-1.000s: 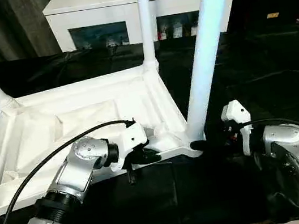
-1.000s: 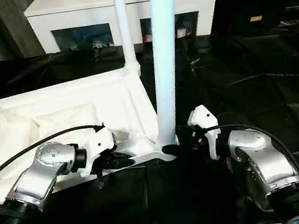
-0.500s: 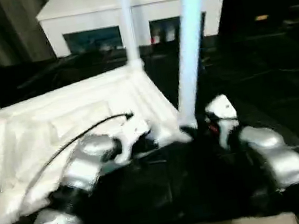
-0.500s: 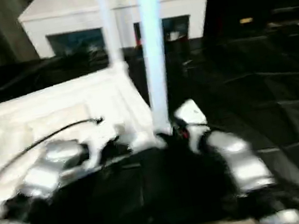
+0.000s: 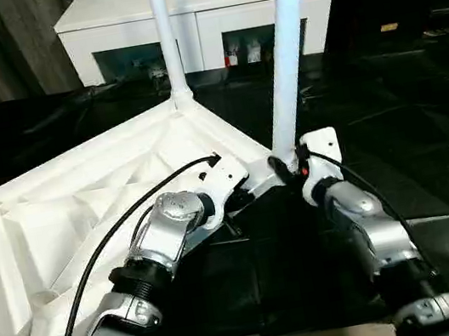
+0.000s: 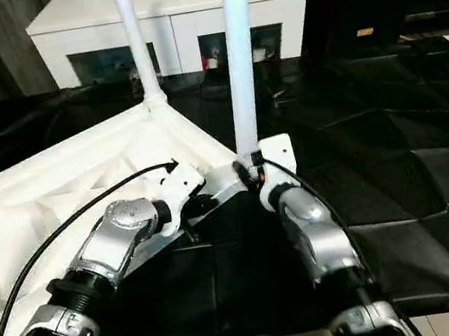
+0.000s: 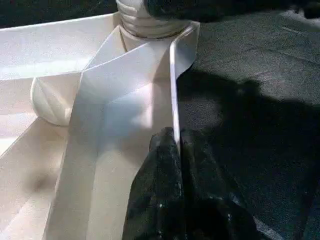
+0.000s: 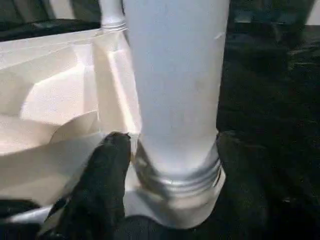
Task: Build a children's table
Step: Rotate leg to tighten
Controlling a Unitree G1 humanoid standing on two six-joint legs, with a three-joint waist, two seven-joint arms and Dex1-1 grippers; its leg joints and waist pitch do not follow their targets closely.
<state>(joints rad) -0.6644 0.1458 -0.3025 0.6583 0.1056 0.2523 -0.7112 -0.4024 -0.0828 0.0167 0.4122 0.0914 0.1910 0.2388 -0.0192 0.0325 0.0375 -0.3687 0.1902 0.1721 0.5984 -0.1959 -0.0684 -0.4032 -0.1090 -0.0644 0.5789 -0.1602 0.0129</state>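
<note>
The children's table (image 5: 68,211) lies upside down on the surface (image 5: 424,126), its top spreading away to the left of both grippers. The left gripper (image 5: 232,204) sits at the top's near edge, clamped on the rim, and just to its right the right gripper (image 5: 287,169) sits at the foot of the nearest leg (image 5: 283,46), which stands upright from the corner socket. A second leg (image 5: 164,36) rises beyond both grippers, and the cabinet (image 5: 195,13) stands farther behind.
</note>
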